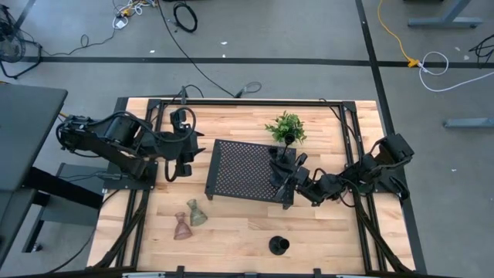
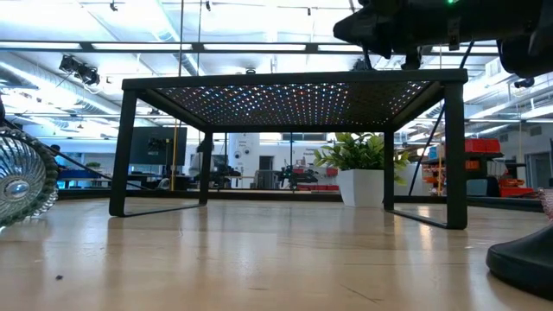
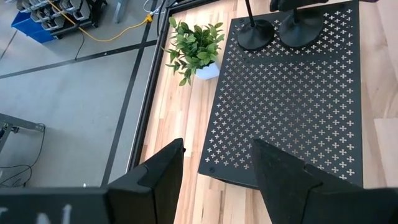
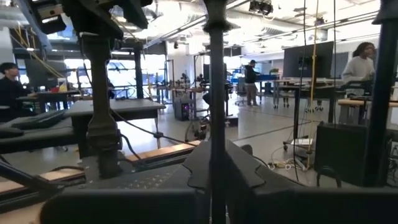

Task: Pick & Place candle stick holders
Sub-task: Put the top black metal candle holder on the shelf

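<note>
The right gripper [image 1: 287,176] has its fingers closed around the thin stem of a black candle holder [image 4: 216,93] standing on the perforated tray [image 1: 239,168], beside a second black holder [image 3: 301,25]. The left gripper [image 1: 179,158], jaws apart and holding nothing, hangs beside the tray

A black perforated tray [image 1: 245,166] is positioned at the centre of the wooden counter [image 1: 231,232]. A green potted plant [image 1: 285,127] is located just beside it at 1 o'clock.
</note>
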Controlling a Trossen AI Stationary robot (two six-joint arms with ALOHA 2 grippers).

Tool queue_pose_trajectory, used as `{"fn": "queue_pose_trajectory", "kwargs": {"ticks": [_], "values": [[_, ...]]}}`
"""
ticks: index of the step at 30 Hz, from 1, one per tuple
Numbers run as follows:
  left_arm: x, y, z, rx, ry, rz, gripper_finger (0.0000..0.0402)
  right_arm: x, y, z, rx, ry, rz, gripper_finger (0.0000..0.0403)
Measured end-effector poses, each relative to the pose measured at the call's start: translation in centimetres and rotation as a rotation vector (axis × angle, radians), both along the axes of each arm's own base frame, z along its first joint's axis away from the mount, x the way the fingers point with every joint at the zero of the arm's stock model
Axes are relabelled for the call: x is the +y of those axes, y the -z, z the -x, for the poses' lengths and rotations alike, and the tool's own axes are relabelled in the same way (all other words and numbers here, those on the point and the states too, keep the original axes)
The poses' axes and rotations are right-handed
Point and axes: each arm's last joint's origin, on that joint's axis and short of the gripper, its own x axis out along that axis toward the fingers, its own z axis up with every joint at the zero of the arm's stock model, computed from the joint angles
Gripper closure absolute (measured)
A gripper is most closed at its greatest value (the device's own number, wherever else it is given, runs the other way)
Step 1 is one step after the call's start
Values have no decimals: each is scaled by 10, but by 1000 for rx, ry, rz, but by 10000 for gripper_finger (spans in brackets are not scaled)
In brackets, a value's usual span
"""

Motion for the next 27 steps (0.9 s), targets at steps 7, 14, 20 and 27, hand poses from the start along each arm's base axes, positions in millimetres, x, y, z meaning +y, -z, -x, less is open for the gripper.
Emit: {"fn": "queue_pose_trajectory", "kwargs": {"ticks": [7,14,20,27], "values": [[0,0,0,0,4,6,209,1,0,0,7,7,8,346],[0,0,0,-3,-3,13,209,7,-1,6,41,69,30,317],[0,0,0,-3,-2,12,209,15,-4,13,71,119,42,280],[0,0,0,-2,-2,12,209,23,-13,21,69,109,47,234]]}}
